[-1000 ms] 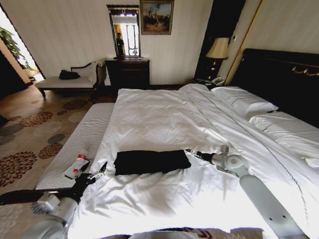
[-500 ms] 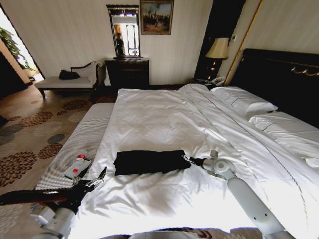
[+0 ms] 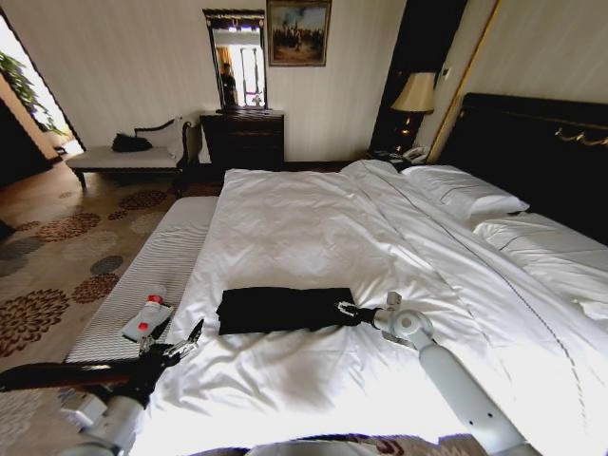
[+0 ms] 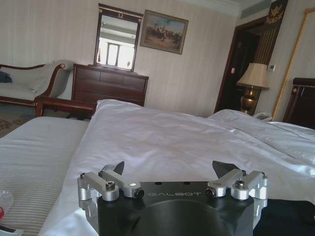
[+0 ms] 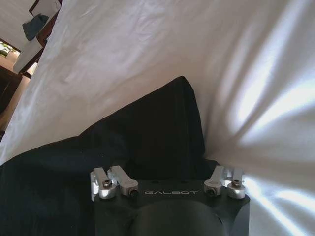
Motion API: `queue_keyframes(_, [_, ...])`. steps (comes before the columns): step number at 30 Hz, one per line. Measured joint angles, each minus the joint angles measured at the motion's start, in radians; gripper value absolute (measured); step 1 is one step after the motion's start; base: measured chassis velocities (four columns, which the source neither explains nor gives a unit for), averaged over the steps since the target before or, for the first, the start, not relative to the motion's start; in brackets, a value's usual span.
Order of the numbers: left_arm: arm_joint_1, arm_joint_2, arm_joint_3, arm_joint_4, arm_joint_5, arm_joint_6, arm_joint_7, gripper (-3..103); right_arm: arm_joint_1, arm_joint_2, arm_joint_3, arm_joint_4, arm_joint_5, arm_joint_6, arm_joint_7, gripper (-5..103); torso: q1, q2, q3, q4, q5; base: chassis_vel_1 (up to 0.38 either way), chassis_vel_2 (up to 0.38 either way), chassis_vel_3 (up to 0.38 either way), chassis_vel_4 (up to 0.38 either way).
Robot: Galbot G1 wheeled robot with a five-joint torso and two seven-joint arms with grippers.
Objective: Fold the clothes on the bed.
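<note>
While the black soft-fabric T-shirt already lies as a narrow folded band on the white duvet near the foot of the big dark-framed bed, the right gripper sits at its right end, its jaws open, and I cannot tell whether they are moving. At least one more fold across the width looks left. The left gripper, fingers apart, hovers by the bed's left edge, near a clear plastic bottle with a red cap on the grey striped bench; nothing blocks the shirt.

This is a bedroom, furnished like a hotel room or formal home. A very large bed with white duvet and pillows stands against a tall dark headboard. Around it are a dark dresser under a mirror, a framed painting, a bedside lamp, a chaise and patterned carpet.
</note>
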Motion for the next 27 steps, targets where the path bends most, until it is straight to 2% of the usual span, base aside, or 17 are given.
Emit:
queue_keyframes(2, [-0.009, -0.002, 0.009, 0.001, 0.004, 0.0, 0.001, 100, -0.002, -0.004, 0.004, 0.009, 0.003, 0.0, 0.0, 65, 0.0, 0.0, 0.0, 0.0, 0.0001, 0.0, 0.0, 0.0, 0.0])
queue_keyframes(4, [-0.013, -0.002, 0.013, 0.002, 0.007, 0.0, 0.0, 100, -0.003, -0.004, 0.006, 0.012, 0.004, 0.0, 0.0, 65, 0.0, 0.0, 0.0, 0.0, 0.0002, 0.0, 0.0, 0.0, 0.0])
queue_keyframes(8, [-0.026, -0.001, 0.017, 0.009, 0.025, 0.0, 0.0, 100, -0.013, 0.0, 0.014, 0.027, 0.004, 0.0, -0.002, 42, 0.0, 0.0, 0.0, 0.0, 0.0001, 0.0, 0.0, 0.0, 0.0])
queue_keyframes(10, [-0.028, -0.003, 0.019, 0.011, 0.026, 0.0, -0.001, 100, -0.017, 0.002, 0.017, 0.032, 0.004, 0.0, -0.003, 42, 0.0, 0.0, 0.0, 0.0, 0.0001, 0.0, 0.0, 0.0, 0.0])
queue_keyframes(11, [-0.03, -0.006, 0.022, 0.012, 0.026, 0.0, -0.001, 100, -0.024, 0.006, 0.019, 0.039, 0.004, 0.0, -0.003, 32, 0.0, 0.0, 0.0, 0.0, 0.0001, 0.0, 0.0, 0.0, 0.0])
queue_keyframes(16, [-0.031, -0.013, 0.027, 0.011, 0.026, 0.0, -0.002, 100, -0.037, 0.01, 0.022, 0.053, 0.002, 0.0, -0.003, 21, 0.0, 0.0, 0.0, 0.0, 0.0001, 0.0, 0.0, 0.0, 0.0])
queue_keyframes(17, [-0.03, -0.016, 0.027, 0.01, 0.027, 0.0, -0.002, 100, -0.041, 0.011, 0.023, 0.058, 0.002, 0.0, -0.003, 11, 0.0, 0.0, 0.0, 0.0, 0.0001, 0.0, 0.0, 0.0, 0.0])
queue_keyframes(19, [-0.029, -0.017, 0.026, 0.01, 0.027, 0.0, -0.002, 100, -0.041, 0.011, 0.023, 0.061, 0.002, 0.0, -0.003, 11, 0.0, 0.0, 0.0, 0.0, 0.0, 0.0, 0.0, 0.0, 0.0])
queue_keyframes(21, [-0.024, -0.02, 0.02, 0.011, 0.029, -0.004, 0.0, 100, -0.042, 0.014, 0.024, 0.068, 0.003, 0.0, -0.001, 6, 0.0, 0.0, 0.0, -0.0002, -0.0002, 0.0, 0.0, 0.0, 0.0])
queue_keyframes(27, [-0.007, -0.036, 0.0, 0.018, 0.034, -0.023, 0.011, 100, -0.05, 0.051, 0.041, 0.1, 0.021, 0.0, 0.019, 6, 0.0, 0.0, 0.0, 0.0, 0.0, 0.0, 0.0, 0.0, 0.0])
